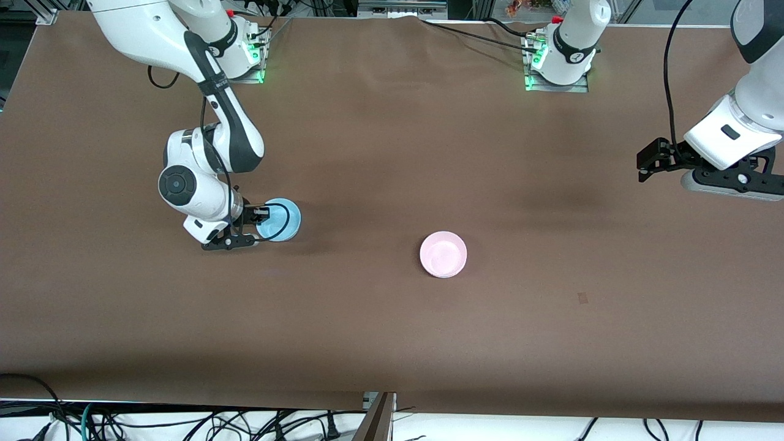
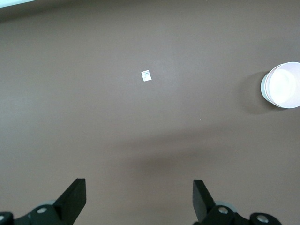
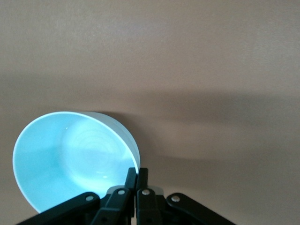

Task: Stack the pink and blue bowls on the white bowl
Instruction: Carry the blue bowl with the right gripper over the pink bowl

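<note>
My right gripper (image 1: 262, 215) is shut on the rim of the light blue bowl (image 1: 282, 219) and holds it tilted, low over the table toward the right arm's end. In the right wrist view the closed fingers (image 3: 137, 177) pinch the blue bowl's (image 3: 70, 159) edge. The pink bowl (image 1: 443, 253) sits near the table's middle, nested in the white bowl, of which only a thin edge (image 1: 442, 276) shows. Both show in the left wrist view, pink bowl (image 2: 285, 84) and white edge (image 2: 263, 89). My left gripper (image 1: 649, 164) is open and empty, up over the left arm's end (image 2: 138, 199).
A small square tag (image 1: 582, 297) lies on the brown cloth, nearer to the front camera than the left gripper; it also shows in the left wrist view (image 2: 146, 75). Cables hang along the table's front edge (image 1: 245, 422). The arm bases (image 1: 560, 55) stand along the table's farther edge.
</note>
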`<state>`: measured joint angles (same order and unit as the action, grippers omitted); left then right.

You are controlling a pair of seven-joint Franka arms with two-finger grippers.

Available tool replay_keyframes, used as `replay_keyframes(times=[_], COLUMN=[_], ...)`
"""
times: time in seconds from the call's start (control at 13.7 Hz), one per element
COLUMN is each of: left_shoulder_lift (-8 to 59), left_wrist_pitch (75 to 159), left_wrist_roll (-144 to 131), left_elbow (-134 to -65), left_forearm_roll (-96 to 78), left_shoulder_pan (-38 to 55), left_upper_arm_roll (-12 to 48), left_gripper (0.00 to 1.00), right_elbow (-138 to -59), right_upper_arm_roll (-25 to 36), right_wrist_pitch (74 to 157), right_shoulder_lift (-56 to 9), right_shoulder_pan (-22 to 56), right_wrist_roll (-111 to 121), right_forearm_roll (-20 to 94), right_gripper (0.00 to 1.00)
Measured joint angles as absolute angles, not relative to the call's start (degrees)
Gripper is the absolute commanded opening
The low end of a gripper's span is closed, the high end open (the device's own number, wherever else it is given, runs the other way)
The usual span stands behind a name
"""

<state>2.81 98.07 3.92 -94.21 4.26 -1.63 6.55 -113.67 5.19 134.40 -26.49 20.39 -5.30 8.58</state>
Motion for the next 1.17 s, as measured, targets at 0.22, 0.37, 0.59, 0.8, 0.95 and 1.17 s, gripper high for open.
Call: replay_keyframes(times=[0.22,0.37,0.59,0.8,0.95,1.17], left_shoulder_lift=[2.8,2.8,2.8,2.8,2.8,2.8], left_wrist_pitch=[98.1,98.1,98.1,98.1,98.1,98.1], left_wrist_roll=[3.9,3.9,3.9,3.9,3.9,3.9], left_elbow=[-94.2,-94.2,-94.2,-94.2,-94.1,-93.7], left_forearm_roll=[4.3,4.3,4.3,4.3,4.3,4.3], left_shoulder_pan=[-1.6,-1.6,-1.6,-1.6,-1.6,-1.6], left_upper_arm_roll=[6.6,6.6,6.5,6.6,6.5,6.5], left_gripper=[1.0,1.0,1.0,1.0,1.0,1.0], right_elbow=[-110.3,-105.0,-97.2,-92.6,-87.2,-80.8], right_upper_arm_roll=[5.1,4.6,3.2,0.9,0.7,0.6], right_wrist_pitch=[131.5,124.9,116.7,116.0,116.8,123.1], right_shoulder_lift=[-26.4,-26.3,-25.9,-27.6,-32.1,-39.5], right_shoulder_pan=[20.5,20.7,21.6,26.5,32.3,39.1], right_wrist_roll=[-10.1,-12.8,-16.0,-26.9,-35.8,-44.0], right_forearm_roll=[9.0,11.5,19.5,22.3,22.3,22.3], right_gripper=[0.0,0.0,0.0,0.0,0.0,0.0])
